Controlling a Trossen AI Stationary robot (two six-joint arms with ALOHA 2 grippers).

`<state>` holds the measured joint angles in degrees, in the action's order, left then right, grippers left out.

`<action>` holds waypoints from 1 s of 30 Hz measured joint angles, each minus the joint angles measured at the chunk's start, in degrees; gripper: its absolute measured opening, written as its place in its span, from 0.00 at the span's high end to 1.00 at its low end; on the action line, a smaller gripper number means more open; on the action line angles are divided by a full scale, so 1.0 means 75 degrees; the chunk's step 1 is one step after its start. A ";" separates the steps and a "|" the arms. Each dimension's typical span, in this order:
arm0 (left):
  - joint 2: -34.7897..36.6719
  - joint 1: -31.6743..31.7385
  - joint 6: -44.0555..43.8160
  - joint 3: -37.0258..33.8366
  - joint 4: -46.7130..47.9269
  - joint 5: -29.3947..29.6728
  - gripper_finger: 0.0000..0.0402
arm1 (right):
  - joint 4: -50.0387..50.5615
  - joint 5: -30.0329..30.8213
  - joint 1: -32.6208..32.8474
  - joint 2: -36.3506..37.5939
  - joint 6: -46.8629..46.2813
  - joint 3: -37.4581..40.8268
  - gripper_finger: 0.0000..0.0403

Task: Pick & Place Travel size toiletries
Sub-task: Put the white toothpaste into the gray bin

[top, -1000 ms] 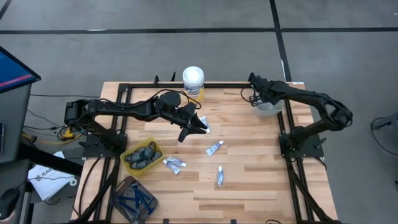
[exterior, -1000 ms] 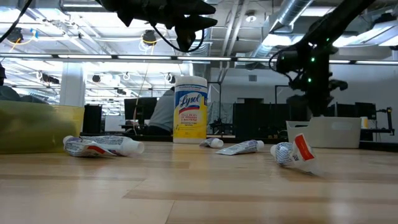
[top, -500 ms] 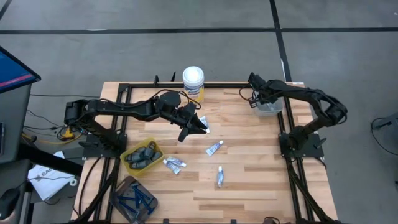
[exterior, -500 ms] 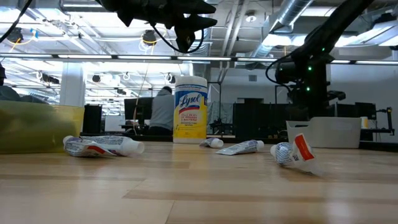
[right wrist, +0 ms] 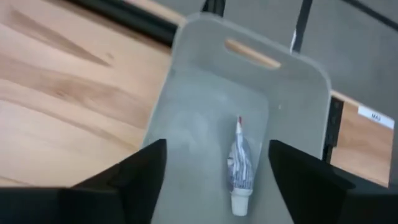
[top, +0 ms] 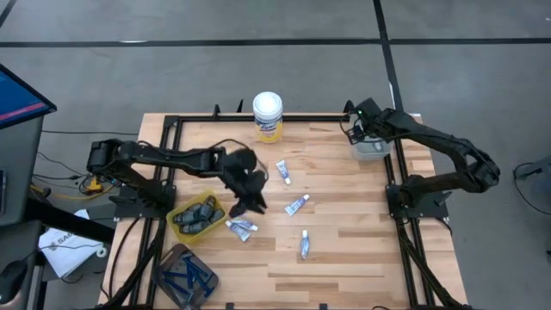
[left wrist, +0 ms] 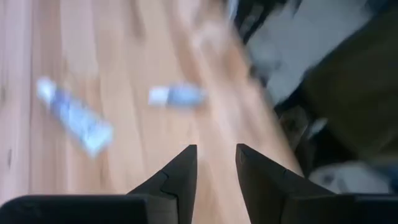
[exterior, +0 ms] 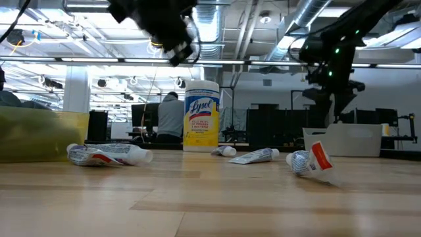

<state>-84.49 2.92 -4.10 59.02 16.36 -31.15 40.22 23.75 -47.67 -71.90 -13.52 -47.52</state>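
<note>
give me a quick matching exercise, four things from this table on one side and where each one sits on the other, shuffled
Things:
1. wipes canister
2. grey sticks
3. blue razors
4. tube under the right gripper

Places:
A. in the clear box at the near left corner
B. lying in the pale bin at the far right edge
C. standing at the far edge, near the middle
D. in the yellow tray at the left side

Pairs: 1-C, 2-D, 3-A, 4-B
</note>
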 joint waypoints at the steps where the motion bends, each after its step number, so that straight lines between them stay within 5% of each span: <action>1: -0.0011 -0.0138 0.0169 -0.0006 0.0331 0.0242 0.73 | -0.0005 0.0000 0.0021 0.0154 0.0000 0.0002 0.30; 10: -0.0361 -0.1324 0.1162 -0.0294 0.0591 0.1187 0.71 | -0.0004 -0.0065 0.0177 0.0968 -0.0183 0.0000 0.27; 18: -0.0434 -0.1893 0.1595 -0.0952 -0.0318 0.2771 0.58 | -0.0020 -0.0616 0.0194 0.0993 -0.0199 0.0002 0.28; 30: -0.0542 -0.1936 0.1783 -0.1460 -0.0637 0.3704 0.33 | -0.0060 -0.0822 0.0305 0.0993 -0.0119 0.0001 0.28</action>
<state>-88.56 -11.60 9.27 48.07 11.58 -3.37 39.77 17.58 -45.39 -64.45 -14.41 -47.52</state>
